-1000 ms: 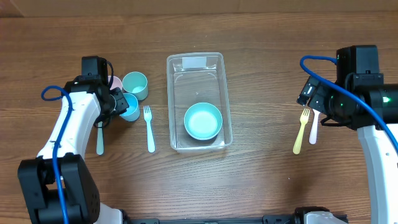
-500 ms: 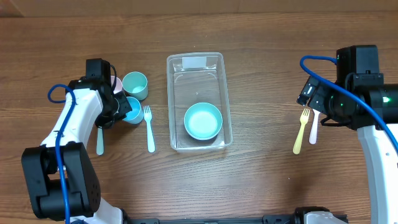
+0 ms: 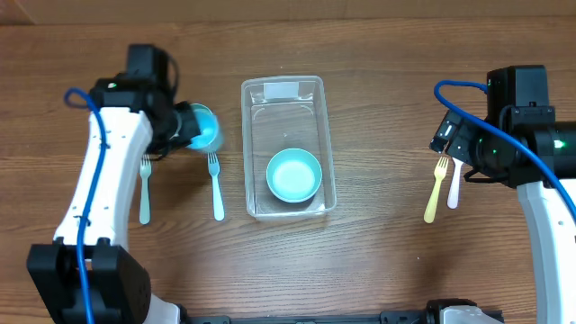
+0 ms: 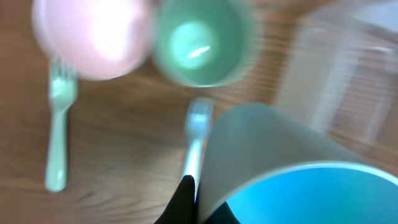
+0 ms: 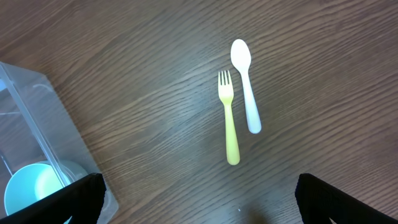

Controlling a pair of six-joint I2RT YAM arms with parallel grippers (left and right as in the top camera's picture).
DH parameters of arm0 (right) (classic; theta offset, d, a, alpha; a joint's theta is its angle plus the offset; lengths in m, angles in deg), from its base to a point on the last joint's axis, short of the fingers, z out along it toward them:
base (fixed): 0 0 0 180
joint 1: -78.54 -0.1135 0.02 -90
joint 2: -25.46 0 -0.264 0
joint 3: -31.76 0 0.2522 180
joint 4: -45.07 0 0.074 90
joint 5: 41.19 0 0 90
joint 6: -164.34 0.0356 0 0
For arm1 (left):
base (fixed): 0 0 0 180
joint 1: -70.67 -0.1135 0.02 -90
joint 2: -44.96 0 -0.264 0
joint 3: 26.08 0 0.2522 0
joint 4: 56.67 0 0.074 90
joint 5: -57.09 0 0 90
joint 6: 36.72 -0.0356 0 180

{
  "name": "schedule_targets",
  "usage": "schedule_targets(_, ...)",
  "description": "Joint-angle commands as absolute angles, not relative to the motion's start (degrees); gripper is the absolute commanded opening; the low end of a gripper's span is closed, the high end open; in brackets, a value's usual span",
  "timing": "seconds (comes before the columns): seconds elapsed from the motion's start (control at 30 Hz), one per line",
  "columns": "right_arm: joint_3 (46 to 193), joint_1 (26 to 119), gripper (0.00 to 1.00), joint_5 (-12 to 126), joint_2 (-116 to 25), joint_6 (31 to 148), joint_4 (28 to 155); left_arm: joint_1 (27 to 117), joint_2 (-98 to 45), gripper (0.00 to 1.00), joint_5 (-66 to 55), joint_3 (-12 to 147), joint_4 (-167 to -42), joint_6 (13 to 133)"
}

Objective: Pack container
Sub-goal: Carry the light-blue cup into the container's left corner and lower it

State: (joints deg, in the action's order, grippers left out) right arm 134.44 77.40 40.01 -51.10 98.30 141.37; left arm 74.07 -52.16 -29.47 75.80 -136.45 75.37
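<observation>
The clear container (image 3: 284, 126) sits in the middle of the wooden surface (image 3: 378, 252), its pale label at the far end and a teal bowl (image 3: 293, 175) inside it at the near end. The left tool (image 3: 186, 128) is just left of the container's far half, closed on a blue cup (image 4: 292, 174). In the blurred left wrist view one dark finger (image 4: 186, 198) presses the cup's outer wall. Beyond the cup, a pink cup (image 4: 93, 37) and a green cup (image 4: 199, 40) stand side by side. A pale green fork (image 3: 144, 191) and a light blue fork (image 3: 216, 184) lie near them, left of the container. The right tool (image 5: 199, 186) hangs well to the right of the container with its fingers spread wide and nothing between them. Below it a yellow fork (image 5: 229, 118) and a white spoon (image 5: 246, 87) lie side by side.
</observation>
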Motion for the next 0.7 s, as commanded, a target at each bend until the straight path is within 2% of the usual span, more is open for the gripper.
schedule_targets(0.0,134.8,77.6,1.0,39.8,-50.9,98.4,141.2,80.8,-50.1,0.04,-28.4,82.4,-136.3,73.4)
schedule_targets(0.27,134.8,77.6,1.0,39.9,-50.9,98.4,141.2,90.2,-51.4,0.04,-28.6,85.1,-129.8,74.8)
schedule_targets(0.47,134.8,77.6,1.0,39.9,-50.9,98.4,141.2,90.7,-55.6,0.04,-29.1,85.1,-126.5,75.1)
schedule_targets(0.67,134.8,77.6,1.0,39.8,-50.9,98.4,141.2,90.7,-60.2,0.04,-30.8,90.9,-129.1,70.8)
